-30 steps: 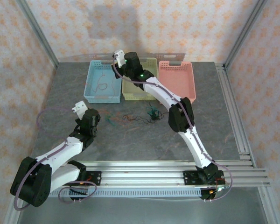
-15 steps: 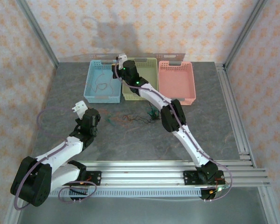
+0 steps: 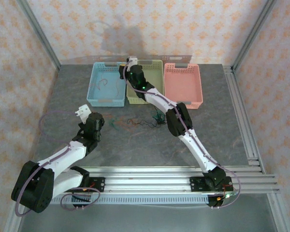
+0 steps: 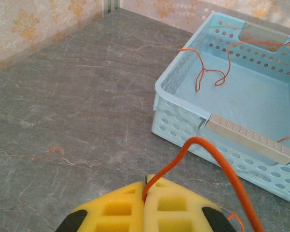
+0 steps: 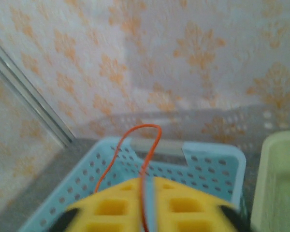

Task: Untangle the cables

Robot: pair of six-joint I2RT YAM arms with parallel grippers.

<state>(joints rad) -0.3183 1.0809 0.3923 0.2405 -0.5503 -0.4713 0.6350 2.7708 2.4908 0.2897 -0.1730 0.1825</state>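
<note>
Right arm [image 3: 183,126] is moving, its right gripper [image 5: 146,182] at the blue basket [image 3: 106,103] clamping an orange wire [image 5: 157,130]. Left gripper [image 4: 145,187] is clamping an orange cable [image 4: 203,141].

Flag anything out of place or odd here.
A small knot of green and dark cables lies on the table in front of the green basket, tangled. An orange cable is pinched in the left fingers, arching loose beside the blue basket.

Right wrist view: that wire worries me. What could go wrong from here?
The orange wire in the right claw arches near the far rim of the blue basket, so it might snag there or land outside. The left claw pinches another orange cable; pulling could drag the tangle.
</note>
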